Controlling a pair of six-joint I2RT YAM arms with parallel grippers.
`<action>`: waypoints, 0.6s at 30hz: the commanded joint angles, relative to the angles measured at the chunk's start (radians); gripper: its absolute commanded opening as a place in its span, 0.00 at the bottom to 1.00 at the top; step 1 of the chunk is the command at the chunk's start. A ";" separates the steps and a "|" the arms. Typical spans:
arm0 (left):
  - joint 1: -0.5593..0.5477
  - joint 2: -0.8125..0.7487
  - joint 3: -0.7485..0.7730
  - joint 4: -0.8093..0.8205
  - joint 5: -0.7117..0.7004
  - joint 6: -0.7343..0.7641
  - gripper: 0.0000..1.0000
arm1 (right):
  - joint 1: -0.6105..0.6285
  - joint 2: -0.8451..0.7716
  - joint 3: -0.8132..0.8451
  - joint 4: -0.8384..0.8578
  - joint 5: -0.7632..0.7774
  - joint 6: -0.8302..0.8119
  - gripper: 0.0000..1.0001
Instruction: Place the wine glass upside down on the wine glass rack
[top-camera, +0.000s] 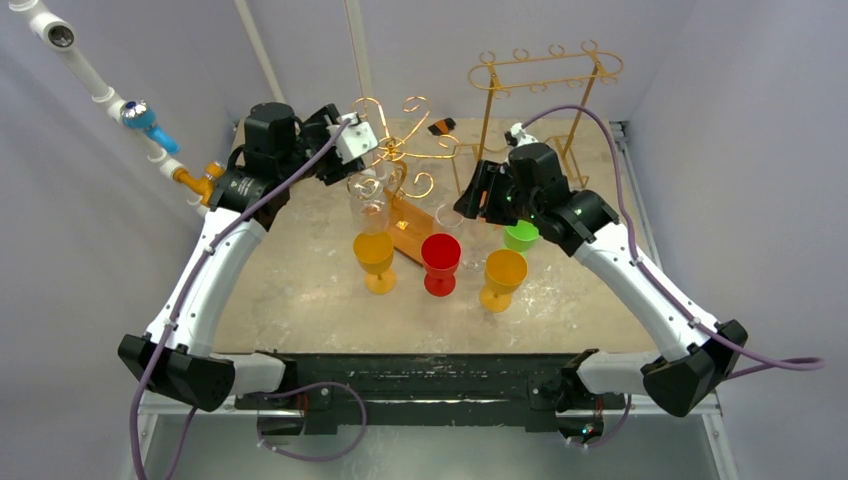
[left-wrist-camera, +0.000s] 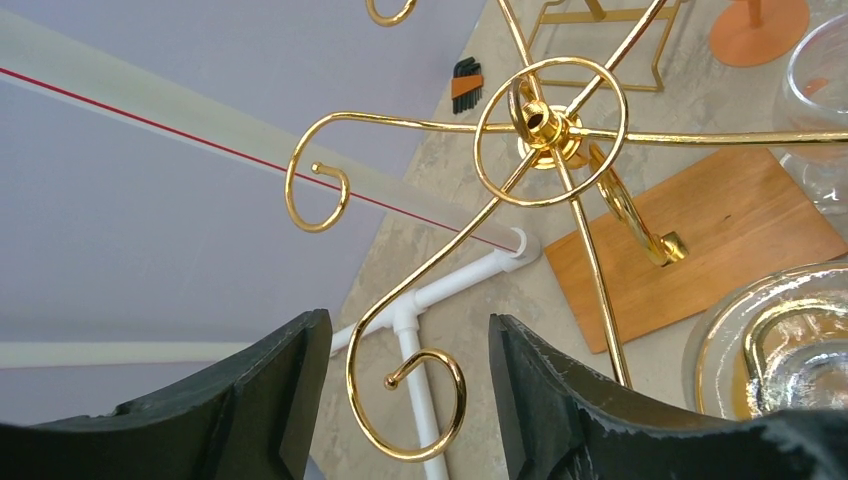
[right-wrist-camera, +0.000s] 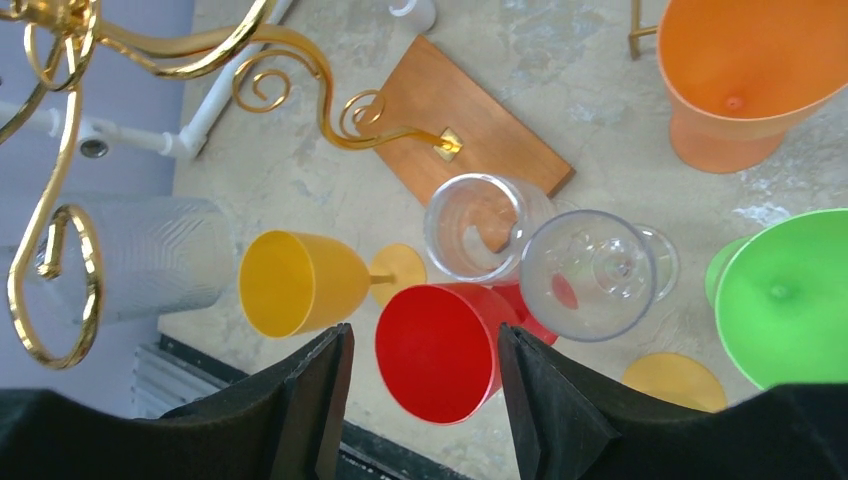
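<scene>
A clear wine glass (top-camera: 368, 203) hangs upside down from an arm of the gold curly rack (top-camera: 405, 145). Its round foot (left-wrist-camera: 770, 350) shows at the lower right of the left wrist view, resting in a gold loop. My left gripper (top-camera: 372, 150) (left-wrist-camera: 405, 340) is open just behind it, up among the rack's arms. One gold curl (left-wrist-camera: 415, 400) lies between its fingers without touching them. My right gripper (top-camera: 476, 198) (right-wrist-camera: 425, 345) is open and empty, hovering above the standing red glass (right-wrist-camera: 440, 350) and beside a clear wine glass (right-wrist-camera: 590, 275).
A yellow glass (top-camera: 375, 258), the red glass (top-camera: 440, 262), an orange-yellow glass (top-camera: 503, 277) and a green glass (top-camera: 520, 236) stand mid-table. The rack's wooden base (left-wrist-camera: 700, 240) lies under its arms. A second, rectangular gold rack (top-camera: 545, 75) stands at the back right.
</scene>
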 joint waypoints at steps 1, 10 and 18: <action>0.005 -0.001 0.046 0.016 -0.053 -0.040 0.64 | 0.001 -0.005 -0.037 0.004 0.100 -0.039 0.63; 0.006 0.013 0.150 -0.036 -0.072 -0.108 0.71 | 0.006 0.014 -0.033 -0.026 0.250 -0.083 0.61; 0.007 0.009 0.140 -0.046 -0.067 -0.110 0.71 | 0.006 0.046 -0.003 -0.079 0.366 -0.128 0.50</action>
